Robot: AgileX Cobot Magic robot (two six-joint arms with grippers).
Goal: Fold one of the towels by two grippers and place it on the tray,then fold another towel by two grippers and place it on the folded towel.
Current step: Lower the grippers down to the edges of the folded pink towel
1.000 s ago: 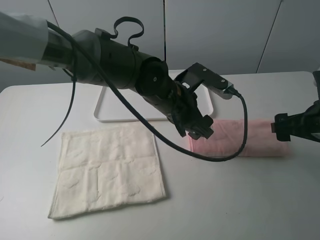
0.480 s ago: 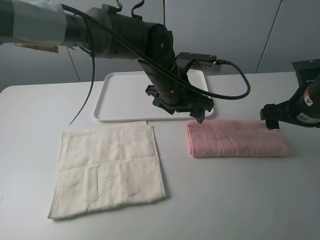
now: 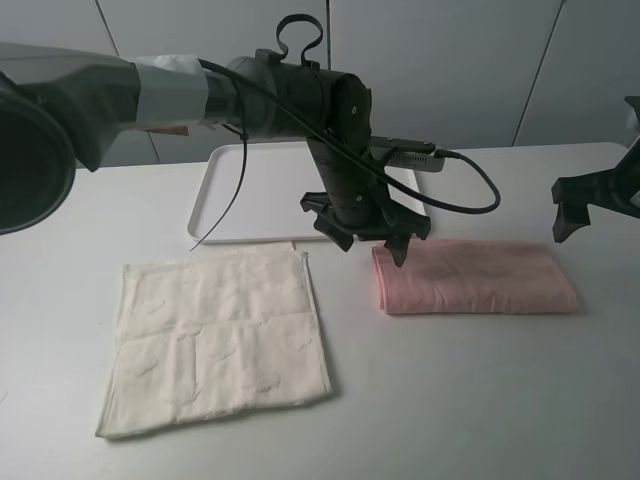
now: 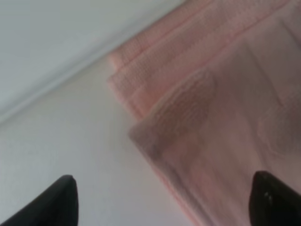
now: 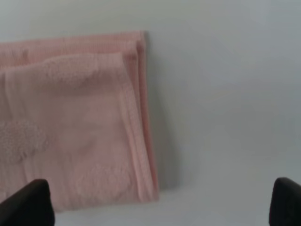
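As left claw (image 3: 367, 246) gapes, pink terry towel (image 3: 480, 275): folded oblong.

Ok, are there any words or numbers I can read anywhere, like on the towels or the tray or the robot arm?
There is no text that can be read in any view.
The pink towel, the cream towel and the white tray are plain: no words, labels or numbers.
A tan patch on the left arm may be a sticker, but it is too small to read.
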